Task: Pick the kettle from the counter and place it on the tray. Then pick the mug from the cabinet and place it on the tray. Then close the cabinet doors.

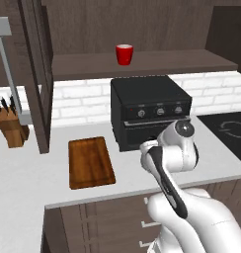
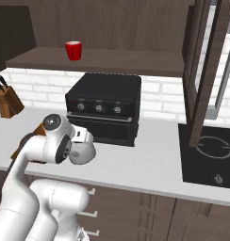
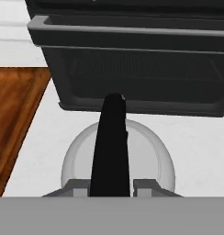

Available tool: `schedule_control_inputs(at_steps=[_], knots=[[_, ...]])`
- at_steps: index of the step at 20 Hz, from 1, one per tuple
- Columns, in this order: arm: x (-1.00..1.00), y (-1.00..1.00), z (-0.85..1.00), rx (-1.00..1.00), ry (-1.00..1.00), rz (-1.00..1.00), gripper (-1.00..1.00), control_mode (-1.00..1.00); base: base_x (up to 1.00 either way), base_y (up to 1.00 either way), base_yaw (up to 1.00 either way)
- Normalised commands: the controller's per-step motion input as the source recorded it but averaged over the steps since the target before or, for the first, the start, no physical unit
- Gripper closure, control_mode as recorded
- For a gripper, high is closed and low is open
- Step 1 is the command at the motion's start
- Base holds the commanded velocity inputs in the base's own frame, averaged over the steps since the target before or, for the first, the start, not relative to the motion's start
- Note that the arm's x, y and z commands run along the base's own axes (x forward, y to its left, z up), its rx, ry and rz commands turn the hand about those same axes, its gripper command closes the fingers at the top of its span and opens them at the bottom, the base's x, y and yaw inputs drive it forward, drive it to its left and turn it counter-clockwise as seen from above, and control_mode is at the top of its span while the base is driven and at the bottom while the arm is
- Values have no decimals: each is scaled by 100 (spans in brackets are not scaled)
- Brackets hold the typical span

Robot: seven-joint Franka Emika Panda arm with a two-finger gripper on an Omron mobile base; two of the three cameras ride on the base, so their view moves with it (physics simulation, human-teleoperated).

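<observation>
Kettle [image 3: 117, 160] sits on the counter [image 3: 196, 137] just before the oven [image 3: 132, 55], tray [image 3: 15, 119] beside it, and my pincer [image 3: 111, 186] is clenched on its black handle [image 3: 111, 142] from above, ready to lift.

Silver kettle [image 3: 148, 158], red mug [image 1: 124, 54], reddish-brown tray [image 1: 90, 162].

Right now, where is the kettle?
In the hand view, the kettle sits on the counter before the black oven, the tray to its left.
</observation>
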Motion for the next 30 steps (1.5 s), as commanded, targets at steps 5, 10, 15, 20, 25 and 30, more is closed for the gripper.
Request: schedule_control_inputs(at_steps=[5,10,15,20,25,30], knots=[[-17,69,53,-1,0,2,100,-100,0,0,0],[-9,75,37,0,1,2,100,-100,0,0,0],[0,70,10,1,1,3,100,-100,0,0,0],[6,61,-1,4,2,6,100,-100,0,0,0],[34,36,-3,8,1,4,100,-100,0,0,0],[51,17,-2,7,0,1,100,-100,0,0,0]])
